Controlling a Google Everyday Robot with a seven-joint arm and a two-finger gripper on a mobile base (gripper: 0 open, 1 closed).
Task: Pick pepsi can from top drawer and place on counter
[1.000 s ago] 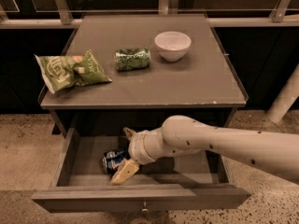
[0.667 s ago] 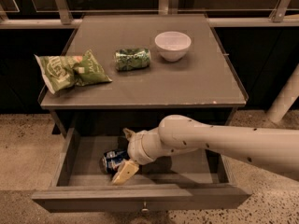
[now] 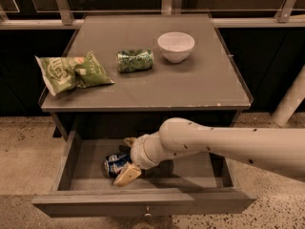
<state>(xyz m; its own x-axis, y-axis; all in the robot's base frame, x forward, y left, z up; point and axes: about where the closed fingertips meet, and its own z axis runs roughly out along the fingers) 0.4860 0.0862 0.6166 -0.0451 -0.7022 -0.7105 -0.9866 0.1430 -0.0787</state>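
Observation:
The pepsi can [image 3: 114, 163], dark blue with a silver end, lies on its side on the floor of the open top drawer [image 3: 143, 202], left of centre. My gripper [image 3: 122, 160] reaches into the drawer from the right on a white arm. Its fingers are spread, one tan finger [image 3: 127, 174] in front of the can and the other [image 3: 128, 141] behind it, so the can lies between them. I cannot tell whether the fingers touch it. The counter [image 3: 190, 87] is the grey-brown tabletop above the drawer.
On the counter lie a green patterned can [image 3: 135, 60] on its side, a white bowl [image 3: 176, 46] and a green chip bag [image 3: 71, 72] at the left edge. A railing runs behind the counter. A white post [image 3: 291, 101] stands at the right.
The arm has shifted only slightly. The gripper stays around the pepsi can in the drawer, and the can has not moved.

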